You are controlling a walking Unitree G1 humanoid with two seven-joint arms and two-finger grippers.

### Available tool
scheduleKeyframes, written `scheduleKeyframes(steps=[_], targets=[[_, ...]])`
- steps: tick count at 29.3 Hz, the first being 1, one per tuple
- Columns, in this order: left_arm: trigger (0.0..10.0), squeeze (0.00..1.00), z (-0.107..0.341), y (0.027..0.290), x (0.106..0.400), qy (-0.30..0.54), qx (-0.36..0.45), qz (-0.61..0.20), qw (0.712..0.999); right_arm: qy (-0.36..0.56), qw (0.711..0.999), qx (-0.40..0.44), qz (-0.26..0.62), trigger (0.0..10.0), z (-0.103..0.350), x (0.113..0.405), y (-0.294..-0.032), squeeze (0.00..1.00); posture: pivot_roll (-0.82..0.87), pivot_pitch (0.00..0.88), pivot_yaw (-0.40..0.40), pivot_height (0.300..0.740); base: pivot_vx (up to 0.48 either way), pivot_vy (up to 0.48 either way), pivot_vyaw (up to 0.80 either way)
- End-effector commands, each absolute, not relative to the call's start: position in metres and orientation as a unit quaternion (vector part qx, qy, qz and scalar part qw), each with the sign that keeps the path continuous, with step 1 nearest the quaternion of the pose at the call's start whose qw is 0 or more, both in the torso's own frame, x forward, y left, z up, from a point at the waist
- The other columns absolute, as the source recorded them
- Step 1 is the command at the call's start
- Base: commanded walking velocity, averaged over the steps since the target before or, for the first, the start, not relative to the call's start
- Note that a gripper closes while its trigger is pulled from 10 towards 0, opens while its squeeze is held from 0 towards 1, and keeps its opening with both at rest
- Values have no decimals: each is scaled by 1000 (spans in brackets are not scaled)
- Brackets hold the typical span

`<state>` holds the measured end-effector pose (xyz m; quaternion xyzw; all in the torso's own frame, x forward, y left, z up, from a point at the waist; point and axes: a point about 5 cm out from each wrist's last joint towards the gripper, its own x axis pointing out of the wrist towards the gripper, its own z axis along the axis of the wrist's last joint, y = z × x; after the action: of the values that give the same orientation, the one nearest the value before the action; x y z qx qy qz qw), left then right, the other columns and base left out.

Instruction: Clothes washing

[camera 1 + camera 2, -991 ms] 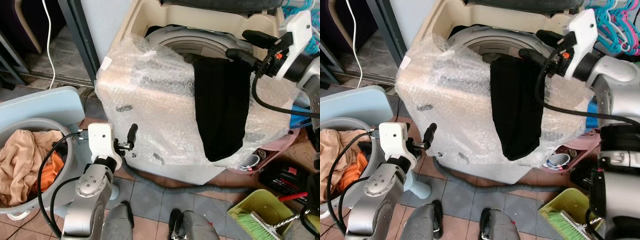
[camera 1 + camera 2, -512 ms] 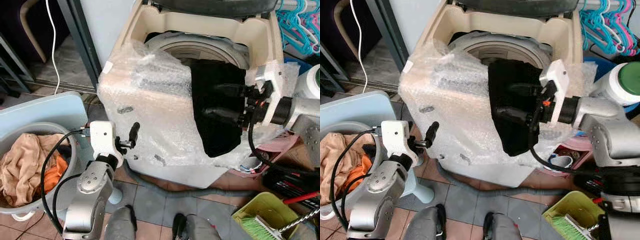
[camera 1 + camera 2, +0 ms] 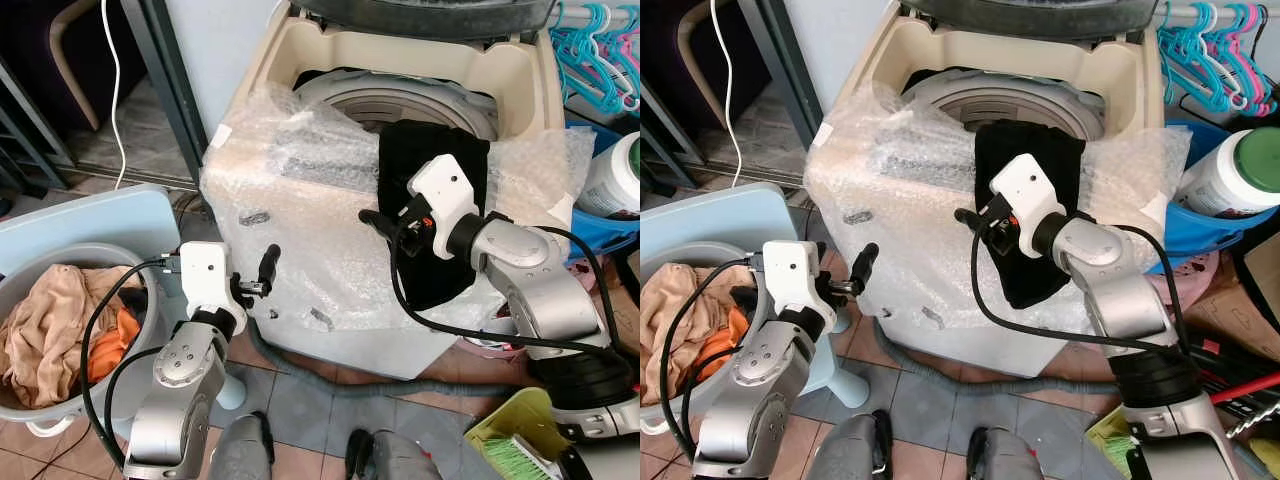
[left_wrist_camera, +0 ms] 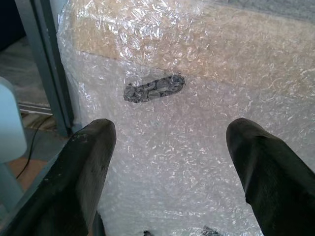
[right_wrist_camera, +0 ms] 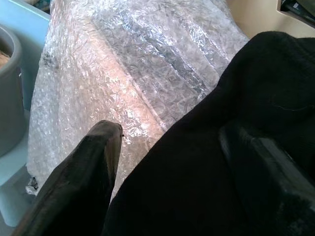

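Observation:
A cream top-loading washing machine (image 3: 300,250) stands with its lid up, its body wrapped in bubble wrap. A black garment (image 3: 437,285) hangs over its front rim and down the front. My right gripper (image 3: 380,222) is in front of the machine at the garment's left edge. It is open, and in the right wrist view the black garment (image 5: 256,98) lies beyond its fingers (image 5: 88,167). My left gripper (image 3: 262,275) is open, low by the machine's front left, facing the bubble wrap (image 4: 167,123). A grey basin (image 3: 125,390) at left holds peach cloth (image 3: 40,320) and orange cloth (image 3: 105,350).
A light blue stool (image 3: 100,215) stands under the basin. A grey hose (image 3: 350,385) runs along the tiled floor under the machine. A yellow-green bin with a brush (image 3: 510,440) sits at bottom right. Hangers (image 3: 600,50) and a white jug (image 3: 1240,170) are at right.
My right arm has swung down from above the machine's rim to its front, and its gripper now points left across the black garment. The left arm has stayed put.

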<state>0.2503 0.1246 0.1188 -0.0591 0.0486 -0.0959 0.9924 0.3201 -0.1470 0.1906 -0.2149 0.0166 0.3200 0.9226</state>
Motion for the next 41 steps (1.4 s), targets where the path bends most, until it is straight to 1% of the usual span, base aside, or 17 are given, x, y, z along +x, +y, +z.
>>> scheduleKeyframes(steps=[1, 3, 8, 12, 17, 19, 20, 22, 27, 30, 31, 32, 34, 35, 37, 38, 41], targets=[[10000, 0, 117, 123, 250, 52, -59, -101, 992, 23, 935, -237, 262, 0, 189, 326, -167, 0, -22, 127, 17, 740, 0, 0, 0], [10000, 0, 117, 122, 251, 51, -60, -101, 992, -1, 946, -246, 213, 0, 201, 333, -181, 0, -27, 127, 15, 740, 0, 0, 0], [10000, 0, 116, 121, 252, 51, -61, -102, 992, -19, 951, -253, 174, 0, 212, 339, -194, 0, -30, 125, 14, 740, 0, 0, 0], [10000, 0, 117, 121, 253, 50, -62, -100, 992, -59, 960, -253, 102, 0, 235, 352, -214, 0, -30, 122, 15, 740, 0, 0, 0], [10000, 0, 117, 120, 254, 48, -62, -101, 992, -77, 959, -257, 93, 0, 248, 363, -217, 0, -31, 122, 19, 740, 0, 0, 0], [10000, 0, 118, 120, 255, 47, -61, -103, 992, -136, 951, -267, 78, 0, 281, 382, -213, 0, -30, 122, 18, 740, 0, 0, 0], [10000, 0, 118, 120, 255, 47, -61, -103, 992, -136, 951, -267, 78, 0, 281, 382, -213, 0, -30, 122, 18, 740, 0, 0, 0], [10000, 0, 118, 118, 256, 45, -60, -105, 992, -206, 944, -250, 67, 0, 315, 388, -206, 0, -24, 122, 14, 740, 0, 0, 0], [10000, 0, 118, 119, 254, 44, -63, -96, 992, -269, 928, -250, 65, 0, 349, 383, -208, 0, -23, 123, 3, 740, 0, 0, 0], [10000, 0, 118, 119, 254, 45, -63, -96, 992, -249, 938, -229, 78, 0, 344, 381, -218, 0, -23, 127, 3, 740, 0, 0, 0], [10000, 0, 118, 118, 253, 45, -63, -96, 992, -233, 940, -233, 92, 1647, 335, 380, -223, 0, -28, 132, 4, 740, 0, 0, 0], [10000, 0, 118, 119, 252, 46, -63, -96, 992, -215, 938, -243, 120, 9765, 325, 374, -227, 0, -31, 135, 5, 740, 0, 0, 0], [10000, 0, 116, 122, 252, 50, -63, -95, 992, -164, 938, -240, 190, 10000, 303, 355, -241, 0, -42, 139, 11, 740, 0, 0, 0], [10000, 0, 115, 123, 251, 52, -63, -96, 992, -149, 940, -229, 205, 10000, 300, 349, -247, 1000, -57, 142, 19, 740, 0, 0, 0], [10000, 0, 113, 121, 251, 56, -64, -102, 991, -107, 941, -205, 248, 10000, 290, 332, -259, 1000, -68, 142, 23, 740, 0, 0, 0], [10000, 0, 113, 118, 252, 56, -64, -111, 990, -75, 935, -183, 294, 10000, 285, 316, -263, 1000, -80, 143, 31, 740, 0, 0, 0], [10000, 0, 114, 115, 254, 55, -65, -117, 989, -47, 927, -163, 335, 10000, 282, 303, -264, 1000, -89, 143, 37, 740, 0, 0, 0]])
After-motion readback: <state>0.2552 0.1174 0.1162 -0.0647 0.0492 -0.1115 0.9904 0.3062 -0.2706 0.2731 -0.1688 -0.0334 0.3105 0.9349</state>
